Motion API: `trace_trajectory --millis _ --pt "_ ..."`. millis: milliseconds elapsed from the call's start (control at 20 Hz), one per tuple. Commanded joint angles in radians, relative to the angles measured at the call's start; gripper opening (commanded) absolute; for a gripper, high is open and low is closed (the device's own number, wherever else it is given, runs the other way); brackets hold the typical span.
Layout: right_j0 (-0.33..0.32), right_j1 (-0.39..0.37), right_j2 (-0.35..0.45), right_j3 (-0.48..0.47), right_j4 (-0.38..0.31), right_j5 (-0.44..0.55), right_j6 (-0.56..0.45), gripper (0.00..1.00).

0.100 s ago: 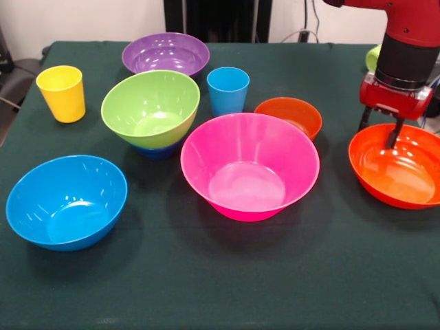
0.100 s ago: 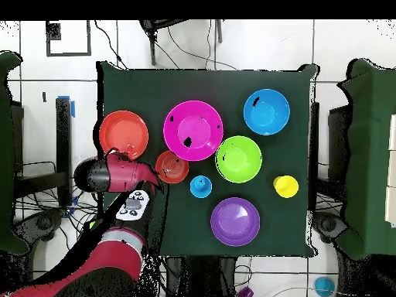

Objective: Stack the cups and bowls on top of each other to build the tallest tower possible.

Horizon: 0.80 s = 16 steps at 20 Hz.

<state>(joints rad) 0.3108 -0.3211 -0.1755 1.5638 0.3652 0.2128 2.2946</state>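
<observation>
My gripper [image 1: 380,129] hangs open over the far rim of the orange-red bowl [image 1: 395,168] [image 2: 124,133], one finger [image 1: 397,134] inside it and the other behind the rim. The tower is a lime green bowl [image 1: 151,108] [image 2: 238,158] resting in a small dark blue bowl [image 1: 155,150]. Standing alone are the pink bowl [image 1: 249,165] [image 2: 193,130], light blue bowl [image 1: 67,201] [image 2: 267,110], purple bowl [image 1: 166,53] [image 2: 235,221] and small orange bowl [image 1: 289,115] [image 2: 172,166]. The yellow cup [image 1: 62,93] [image 2: 285,186] and light blue cup [image 1: 228,89] [image 2: 201,186] stand upright. A lime green cup [image 1: 372,58] peeks from behind the arm.
All of this sits on a dark green tablecloth [image 1: 220,275]. The red arm [image 2: 116,174] reaches in over the table's edge beside the small orange bowl. The orange-red bowl sits close to the table's side edge.
</observation>
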Motion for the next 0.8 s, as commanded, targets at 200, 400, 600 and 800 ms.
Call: trace_trajectory --millis 200,400,600,800 --pt "-0.018 0.045 0.116 -0.073 0.017 0.07 0.104 0.0" --pt "-0.032 0.041 0.121 -0.077 0.015 0.077 0.097 0.0" --pt "-0.031 0.027 0.117 -0.07 0.008 0.081 0.095 0.0" --pt "-0.033 -0.023 0.108 -0.049 -0.007 0.133 0.078 0.0"
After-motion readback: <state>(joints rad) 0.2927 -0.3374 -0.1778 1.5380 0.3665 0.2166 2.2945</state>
